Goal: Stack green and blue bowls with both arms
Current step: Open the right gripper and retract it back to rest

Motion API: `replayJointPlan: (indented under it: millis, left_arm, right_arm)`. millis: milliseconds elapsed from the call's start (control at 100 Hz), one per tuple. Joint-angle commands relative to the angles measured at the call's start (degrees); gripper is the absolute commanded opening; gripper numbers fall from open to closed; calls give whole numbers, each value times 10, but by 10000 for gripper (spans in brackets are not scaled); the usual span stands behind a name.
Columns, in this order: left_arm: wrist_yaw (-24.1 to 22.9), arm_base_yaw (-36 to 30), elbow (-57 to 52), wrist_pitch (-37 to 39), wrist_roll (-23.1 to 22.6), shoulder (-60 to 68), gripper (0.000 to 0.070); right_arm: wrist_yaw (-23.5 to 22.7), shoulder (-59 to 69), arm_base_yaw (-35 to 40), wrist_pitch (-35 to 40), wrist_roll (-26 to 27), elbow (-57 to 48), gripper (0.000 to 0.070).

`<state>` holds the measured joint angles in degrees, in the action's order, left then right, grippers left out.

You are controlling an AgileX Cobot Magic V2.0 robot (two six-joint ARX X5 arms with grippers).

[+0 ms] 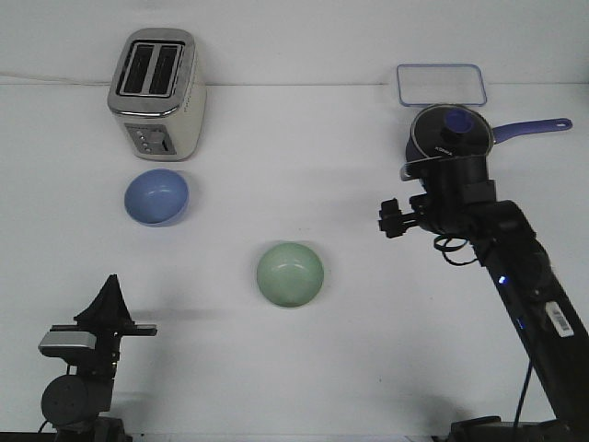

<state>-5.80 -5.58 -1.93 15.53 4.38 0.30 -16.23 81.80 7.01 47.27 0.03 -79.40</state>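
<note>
The periwinkle blue bowl (156,196) sits upright on the white table at the left, just in front of the toaster. The pale mint green bowl (290,273) sits upright near the table's middle, apart from the blue one. Both are empty. My left gripper (110,293) is at the lower left, near the table's front edge; its fingers meet in one point and it holds nothing. It is well short of both bowls. My right arm reaches up from the lower right. Its gripper (444,175) is dark against the saucepan and its fingers are wide open.
A cream and chrome toaster (156,92) stands at the back left. A dark navy saucepan (456,136) with a glass lid and a long blue handle is at the back right. A clear lidded container (440,85) lies behind it.
</note>
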Motion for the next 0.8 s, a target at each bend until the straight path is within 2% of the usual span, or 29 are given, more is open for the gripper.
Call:
replayJointPlan:
  millis: [0, 140, 300, 510, 630, 790]
  left_arm:
    - [1, 0, 11, 6, -5, -1, 11]
    - [1, 0, 11, 6, -5, -1, 10]
    - [1, 0, 11, 6, -5, -1, 10]
    - [1, 0, 11, 6, -5, -1, 10]
    - [1, 0, 11, 6, -5, -1, 10]
    - [1, 0, 11, 6, -5, -1, 10]
  right_arm:
    - [2, -20, -20, -4, -20, 7, 491]
    - [2, -90, -69, -26, -20, 59, 491]
    - [5, -189, -95, -85, -11, 153, 491]
    - [76, -324, -96, -182, -12, 296, 491]
    - [93, -395, -96, -241, -12, 382, 491]
    - [92, -477, -91, -315, 8, 464, 491]
